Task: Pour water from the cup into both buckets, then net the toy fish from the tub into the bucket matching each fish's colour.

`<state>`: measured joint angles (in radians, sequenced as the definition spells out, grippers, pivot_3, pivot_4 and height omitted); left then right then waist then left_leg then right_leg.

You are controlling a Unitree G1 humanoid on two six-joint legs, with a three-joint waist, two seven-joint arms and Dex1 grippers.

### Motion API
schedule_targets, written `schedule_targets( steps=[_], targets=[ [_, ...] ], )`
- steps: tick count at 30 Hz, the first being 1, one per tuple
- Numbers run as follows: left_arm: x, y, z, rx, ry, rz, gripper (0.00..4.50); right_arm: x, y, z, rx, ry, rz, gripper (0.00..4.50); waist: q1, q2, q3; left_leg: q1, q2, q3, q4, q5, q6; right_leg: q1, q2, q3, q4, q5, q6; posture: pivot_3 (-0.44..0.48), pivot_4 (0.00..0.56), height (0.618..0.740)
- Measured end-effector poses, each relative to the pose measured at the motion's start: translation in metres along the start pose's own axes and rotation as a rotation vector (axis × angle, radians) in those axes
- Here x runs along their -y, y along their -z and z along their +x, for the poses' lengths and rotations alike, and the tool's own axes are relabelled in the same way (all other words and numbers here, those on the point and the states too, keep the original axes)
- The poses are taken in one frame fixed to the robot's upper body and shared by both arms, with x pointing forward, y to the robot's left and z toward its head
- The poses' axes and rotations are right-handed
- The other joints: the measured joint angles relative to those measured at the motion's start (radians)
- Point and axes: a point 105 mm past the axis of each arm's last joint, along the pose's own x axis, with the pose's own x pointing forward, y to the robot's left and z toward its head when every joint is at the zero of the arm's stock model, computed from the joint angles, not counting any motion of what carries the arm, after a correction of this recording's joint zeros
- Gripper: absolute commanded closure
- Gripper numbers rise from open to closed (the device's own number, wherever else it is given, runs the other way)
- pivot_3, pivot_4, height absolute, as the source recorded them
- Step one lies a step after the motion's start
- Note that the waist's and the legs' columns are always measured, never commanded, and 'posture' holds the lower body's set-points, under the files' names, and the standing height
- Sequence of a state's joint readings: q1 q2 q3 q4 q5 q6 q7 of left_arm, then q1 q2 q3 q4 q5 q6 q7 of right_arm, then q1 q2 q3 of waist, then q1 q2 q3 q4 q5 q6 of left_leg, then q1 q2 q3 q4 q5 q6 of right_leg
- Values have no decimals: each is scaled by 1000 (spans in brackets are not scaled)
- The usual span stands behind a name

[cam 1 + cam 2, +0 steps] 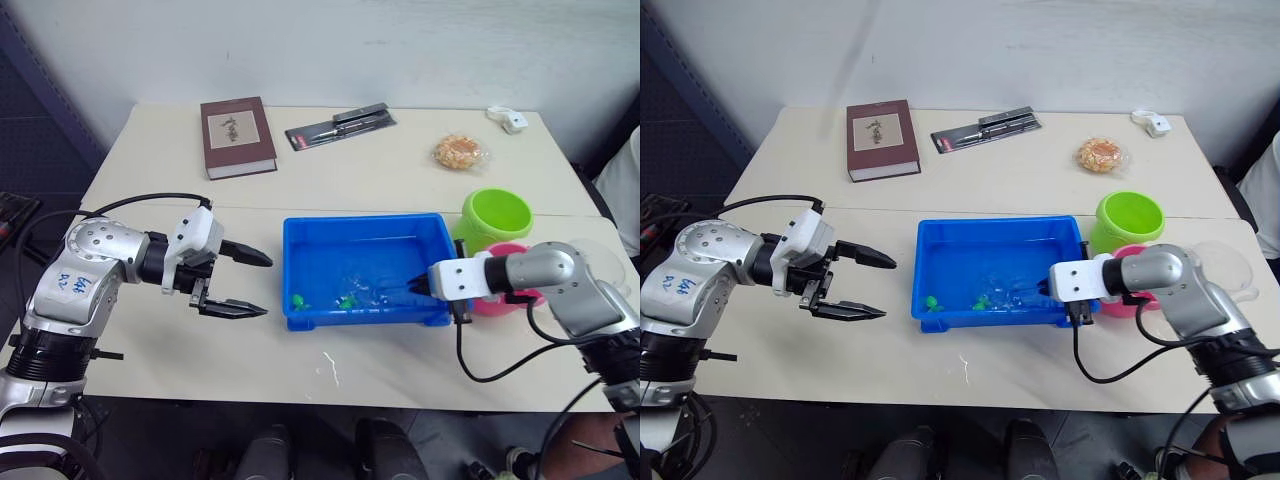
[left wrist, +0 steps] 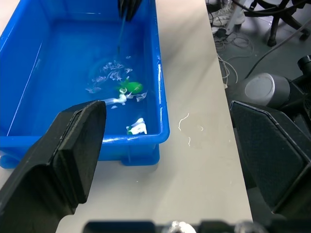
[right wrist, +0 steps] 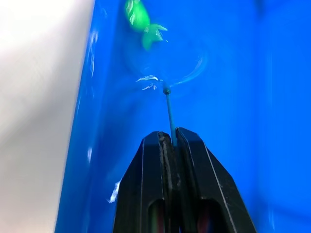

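Note:
The blue tub (image 1: 366, 232) holds water and sits mid-table. Two green toy fish (image 1: 298, 299) (image 1: 346, 300) lie near its front wall. My right gripper (image 1: 414, 287) reaches over the tub's right rim, shut on the net's thin stick (image 3: 169, 111). The net's hoop (image 3: 181, 73) is under the water, close to a green fish (image 3: 141, 22). The lime green bucket (image 1: 497, 218) stands right of the tub. The pink bucket (image 1: 497, 303) is in front of it, partly hidden by my right arm. The clear cup (image 1: 1225, 262) stands further right. My left gripper (image 1: 267, 287) hangs open, left of the tub.
A dark red book (image 1: 238, 135), a black packaged tool (image 1: 340, 127), a wrapped snack (image 1: 460, 152) and a small white object (image 1: 510, 120) lie along the table's far side. A few water drops (image 1: 328, 368) mark the table in front of the tub.

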<state>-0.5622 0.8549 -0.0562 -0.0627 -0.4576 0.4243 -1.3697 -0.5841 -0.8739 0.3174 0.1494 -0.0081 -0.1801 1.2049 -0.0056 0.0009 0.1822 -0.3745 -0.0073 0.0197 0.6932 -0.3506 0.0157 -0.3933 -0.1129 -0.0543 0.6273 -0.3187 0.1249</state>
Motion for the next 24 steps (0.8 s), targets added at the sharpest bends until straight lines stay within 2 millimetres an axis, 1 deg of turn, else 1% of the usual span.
schedule_targets(
  steps=[3,7,16,20,23,24],
  targets=[
    [-1,-1,1,-1,-4,4,112,3,-7,4,38,-25,44,4500,4,0,0,0,0,-1,1,0,0,0,0,-1,0,0,0,0,150,738],
    [-3,1,0,-11,-24,6,112,2,-7,-1,69,-58,135,4500,3,0,0,-1,0,-2,1,0,0,1,0,-2,0,0,0,0,150,738],
    [-9,7,-5,-16,-73,-1,112,14,-9,-24,160,-16,319,4500,3,0,0,-1,0,-2,1,0,0,1,0,-2,0,0,0,0,150,738],
    [-12,4,-5,11,-106,6,112,20,-1,-39,155,34,372,4500,4,0,0,-1,0,-2,1,0,0,1,-1,-2,0,0,0,0,150,738],
    [-16,-1,-2,77,-134,4,112,21,7,-51,137,97,401,4500,8,0,0,-1,-1,-2,2,0,0,1,-1,-2,0,0,0,0,150,738],
    [-17,-4,1,111,-144,-2,112,22,12,-56,130,144,416,4500,9,0,0,-1,-1,-3,2,0,0,1,-1,-3,0,0,0,0,150,738]
  ],
)
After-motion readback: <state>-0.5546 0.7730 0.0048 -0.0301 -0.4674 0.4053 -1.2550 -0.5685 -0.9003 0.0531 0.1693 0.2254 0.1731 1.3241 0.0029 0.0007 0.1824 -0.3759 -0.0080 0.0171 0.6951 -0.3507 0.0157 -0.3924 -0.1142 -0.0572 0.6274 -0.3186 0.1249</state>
